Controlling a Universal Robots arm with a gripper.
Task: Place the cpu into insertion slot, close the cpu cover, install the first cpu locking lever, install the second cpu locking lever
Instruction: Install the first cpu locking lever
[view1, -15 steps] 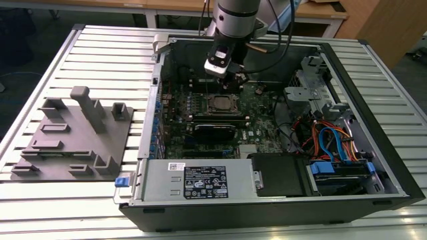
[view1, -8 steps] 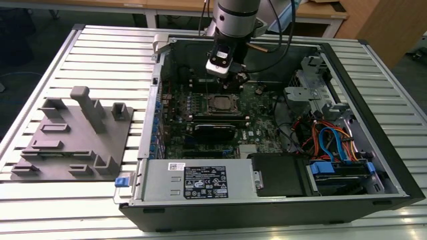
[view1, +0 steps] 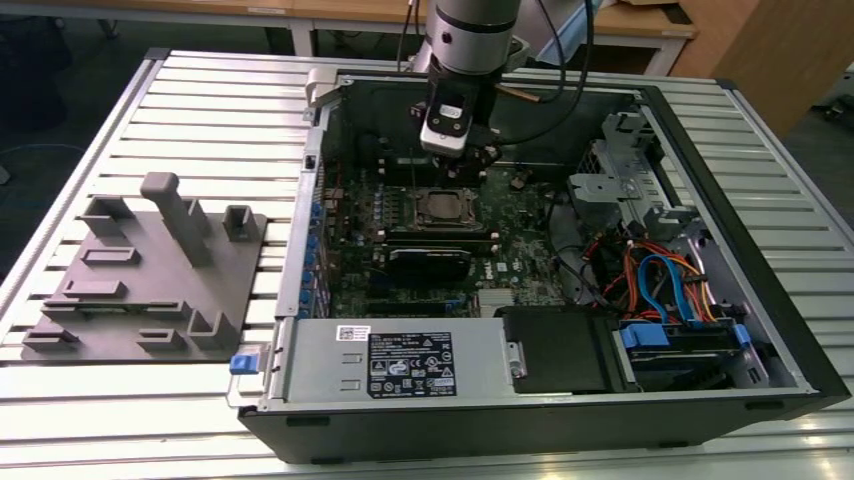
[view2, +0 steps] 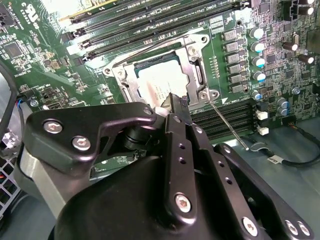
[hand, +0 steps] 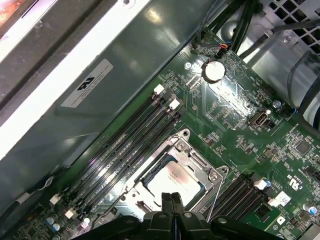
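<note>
The cpu (view2: 159, 82) (hand: 176, 181) lies flat in the insertion slot (view1: 446, 207), its silver-grey top showing through the window of the cpu cover (view2: 196, 67) (hand: 201, 169), which is folded down over it. One thin wire locking lever (view2: 228, 126) (hand: 213, 202) angles out from a corner of the socket, away from the frame. A second lever (view2: 150, 49) runs along the socket's edge beside the long memory slots. My gripper (view1: 453, 158) (view2: 173, 101) (hand: 172, 198) hangs just above the socket's edge, fingers shut together with nothing between them.
The open computer case (view1: 747, 330) walls in the motherboard (view1: 514, 265) on all sides. Long black memory slots (hand: 125, 145), capacitors (view2: 257, 47), cables (view1: 667, 285) and a drive cage (view1: 621, 175) surround the socket. A grey fixture tray (view1: 147, 270) lies on the table at the exterior view's left.
</note>
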